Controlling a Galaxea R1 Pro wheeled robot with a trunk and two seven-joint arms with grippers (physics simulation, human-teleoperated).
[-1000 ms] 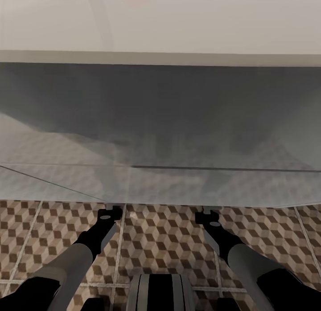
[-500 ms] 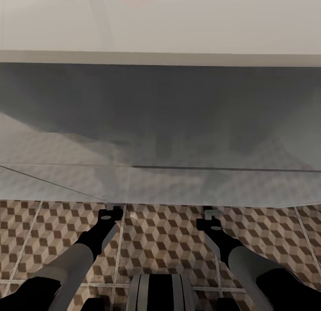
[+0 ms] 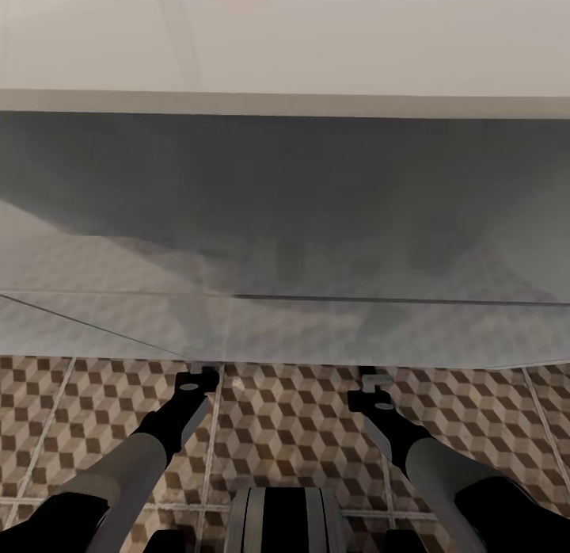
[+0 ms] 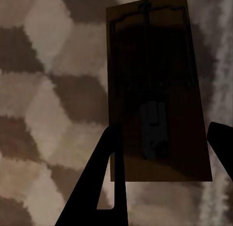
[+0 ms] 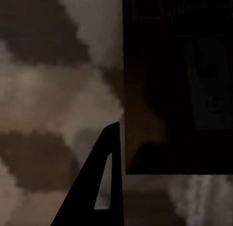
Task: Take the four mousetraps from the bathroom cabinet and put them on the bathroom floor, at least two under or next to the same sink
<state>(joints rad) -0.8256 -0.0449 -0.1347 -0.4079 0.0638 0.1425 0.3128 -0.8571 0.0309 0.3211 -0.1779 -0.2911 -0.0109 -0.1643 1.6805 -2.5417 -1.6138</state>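
A white vanity with the sink (image 3: pixel 285 54) spans the head view, its grey underside (image 3: pixel 285 196) hanging over the cube-patterned bathroom floor (image 3: pixel 285 426). Both arms reach under its front edge. My left gripper (image 3: pixel 196 372) hovers open over a dark-brown mousetrap (image 4: pixel 150 80) that lies flat on the tiles, a finger (image 4: pixel 110 177) on either side of the board. My right gripper (image 3: pixel 372 376) is just above a second mousetrap (image 5: pixel 174 80), also flat on the floor; one finger (image 5: pixel 108 177) stands beside its edge, the other is lost against the dark board. The cabinet is out of view.
The vanity's front edge sits low, right above both wrists. My own base (image 3: pixel 285 521) shows at the bottom of the head view. Pale grout lines (image 3: pixel 212 458) cross the tiles between the arms.
My right gripper has shifted slightly back toward my base at the vanity edge. The left arm and the camera have stayed still.
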